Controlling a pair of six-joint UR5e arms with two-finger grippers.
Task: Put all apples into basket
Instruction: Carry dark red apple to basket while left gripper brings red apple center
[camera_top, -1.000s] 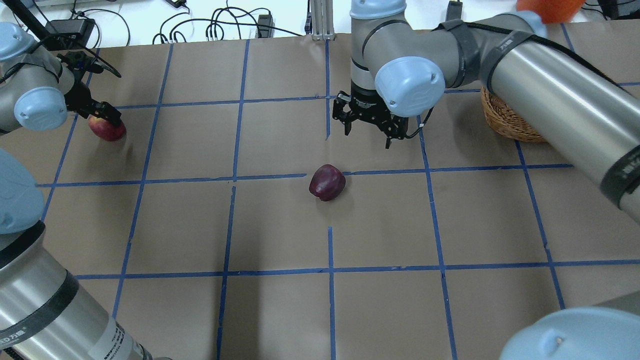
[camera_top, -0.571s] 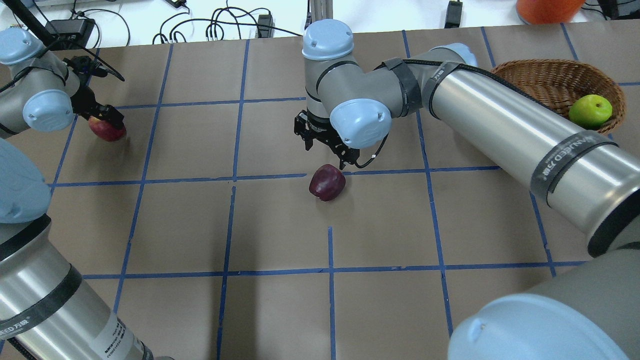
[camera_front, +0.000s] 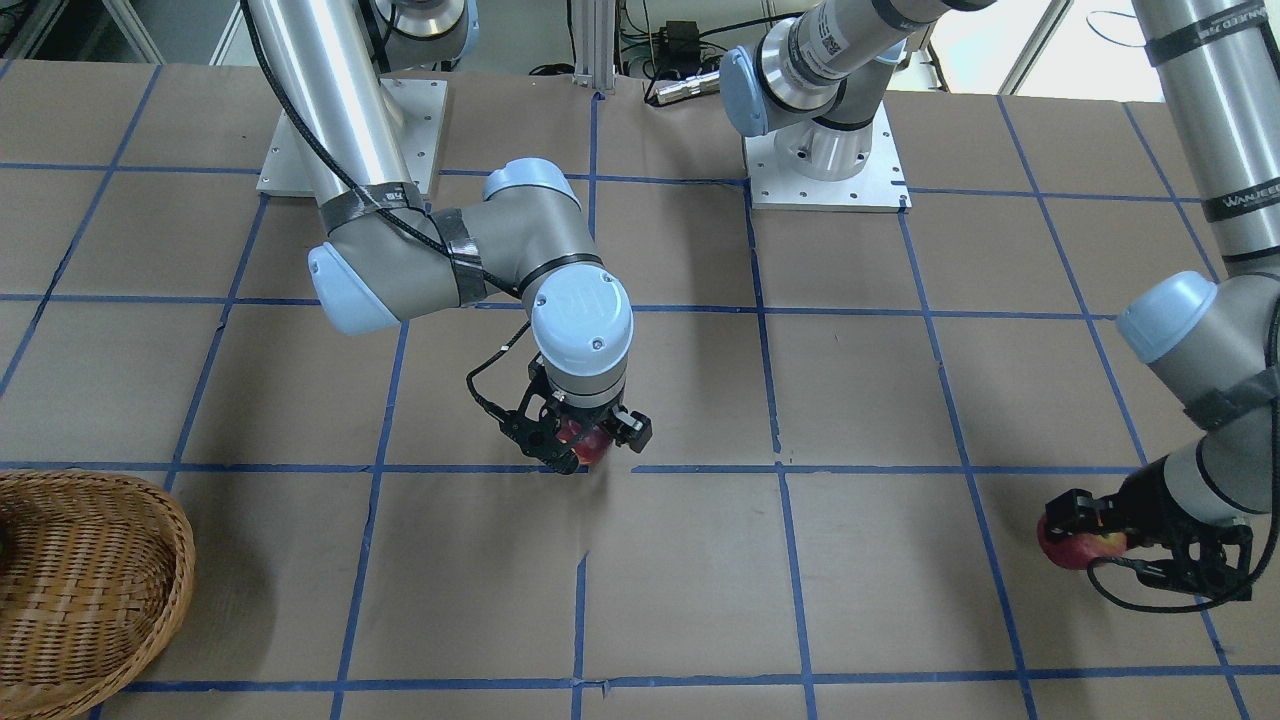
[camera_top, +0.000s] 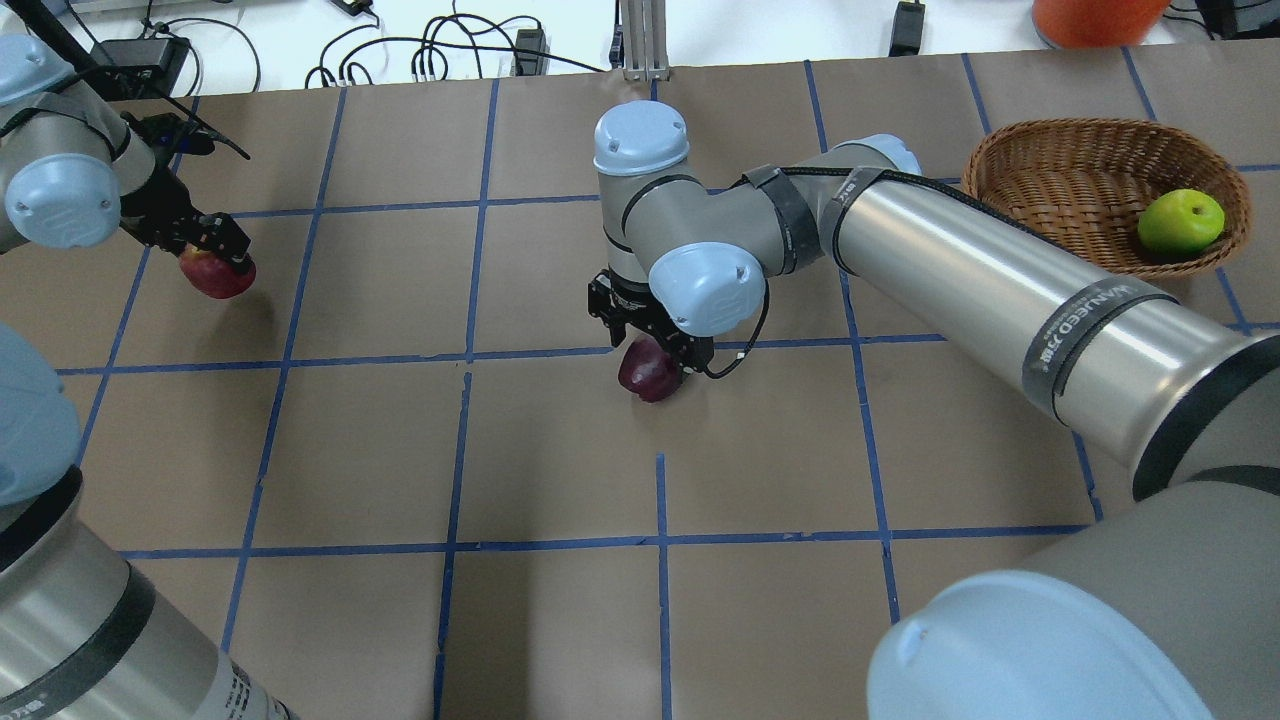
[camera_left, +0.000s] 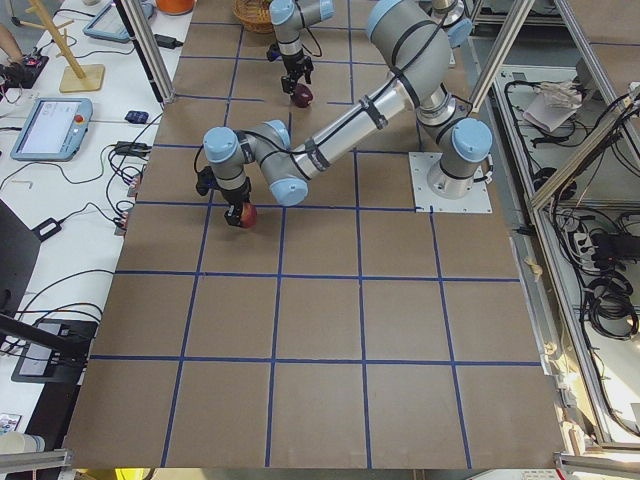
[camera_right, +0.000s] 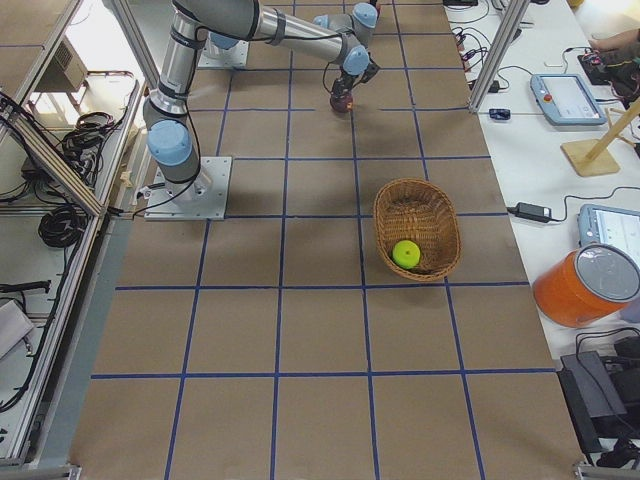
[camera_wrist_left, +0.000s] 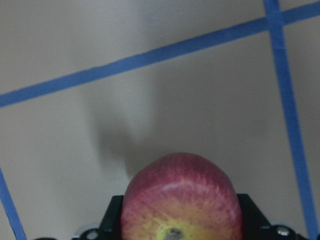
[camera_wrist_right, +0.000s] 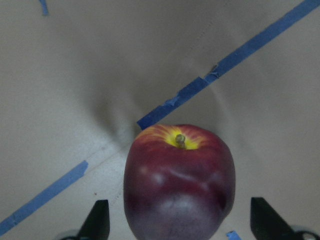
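R gripper (camera_front: 578, 445) spread wide astride maroon apple (camera_top: 650, 380), fingers (camera_wrist_right: 100, 220) clear of skin on both sides. Apple mid-table (camera_top: 560, 620), stem up, beside blue tape line (camera_wrist_right: 250, 47). L gripper (camera_front: 1090, 540) clenched on red apple (camera_wrist_left: 180, 200) toward robot's L end. Green apple (camera_top: 1180, 222) in basket (camera_top: 1060, 190): 1 of 3 in. "WANJEED" legible on R arm band (camera_top: 1090, 325).

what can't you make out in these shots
Front view: the left edge cuts off the basket, hiding the green apple there.
Overhead: the right gripper covers the dark apple's top.
Left wrist view: the bottom edge crops the fingers beside the red apple; contact with the table is unclear.
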